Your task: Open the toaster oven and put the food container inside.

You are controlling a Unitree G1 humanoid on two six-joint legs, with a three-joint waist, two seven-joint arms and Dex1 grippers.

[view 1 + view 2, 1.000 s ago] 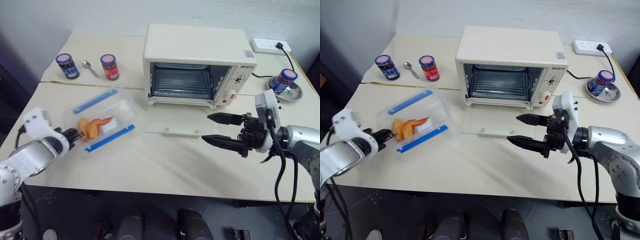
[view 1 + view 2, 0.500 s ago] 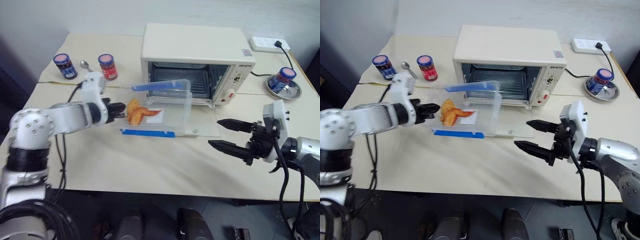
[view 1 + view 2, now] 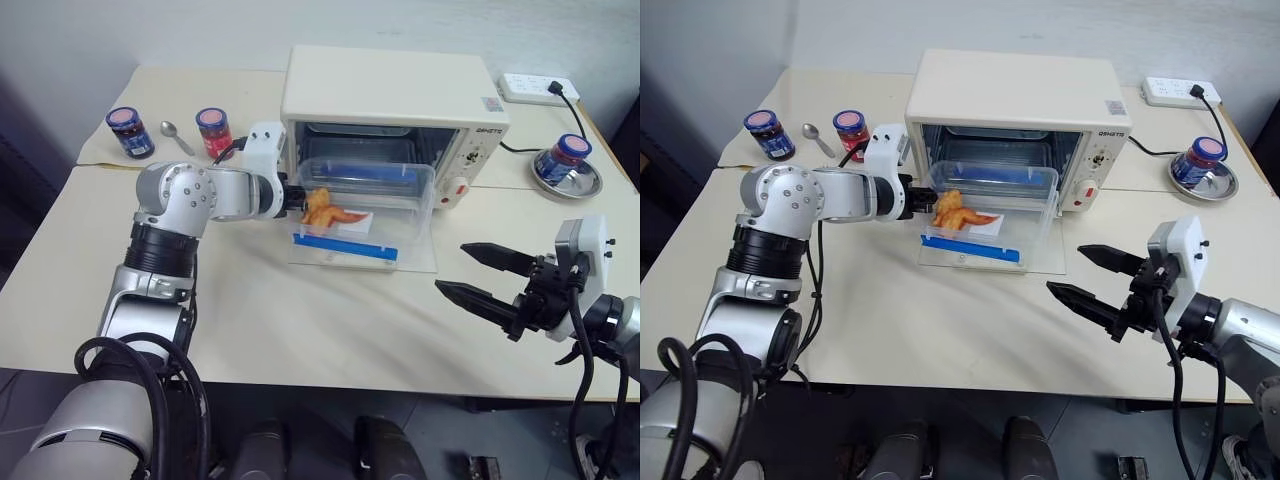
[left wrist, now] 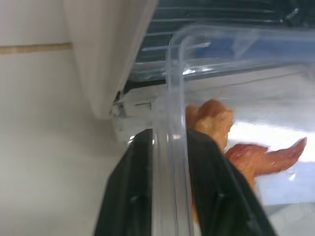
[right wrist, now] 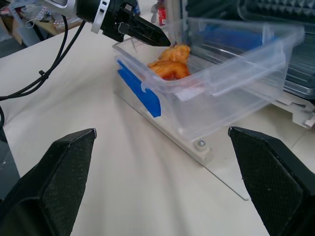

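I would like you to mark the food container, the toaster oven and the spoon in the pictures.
food container [image 3: 1032,208]: right eye view, on its clear right wall.
toaster oven [image 3: 390,85]: left eye view, on its cream-white top panel.
spoon [image 3: 176,136]: left eye view, on its handle, between the two jars.

left arm: silver-grey rounded shells — black ribbed band below the shoulder joint
cables: black, looping beside both arms
wrist blocks: white, boxy
left gripper: two black tapered fingers
right gripper: two long black pointed fingers — textured inner pads
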